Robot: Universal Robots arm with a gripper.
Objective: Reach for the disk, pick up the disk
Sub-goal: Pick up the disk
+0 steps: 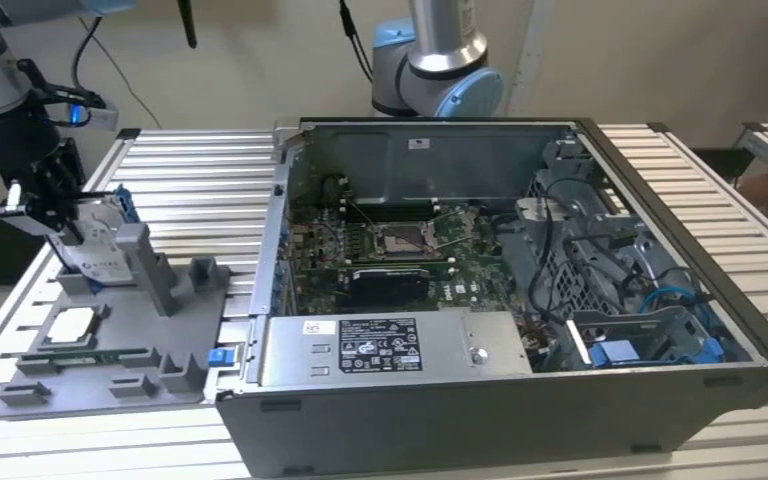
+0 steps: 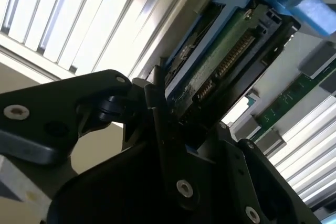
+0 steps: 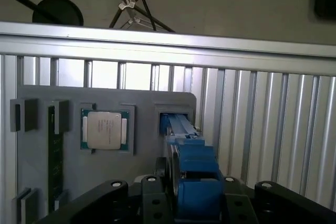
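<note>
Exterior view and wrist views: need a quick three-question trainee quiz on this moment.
1. True or false: the disk lies flat on the grey tray.
2. What sits in the tray's square socket? A) chip B) fan C) screwdriver
3. Fill in: the gripper is shut on the disk, whose bracket is ___.
Key: 1 false, it stands on edge; 2 A; 3 blue.

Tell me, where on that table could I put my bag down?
The table is bare behind the grey tray, beside the computer case, and again past the case at the exterior view's right. The tray is crowded: the gripper is at the disk there.
</note>
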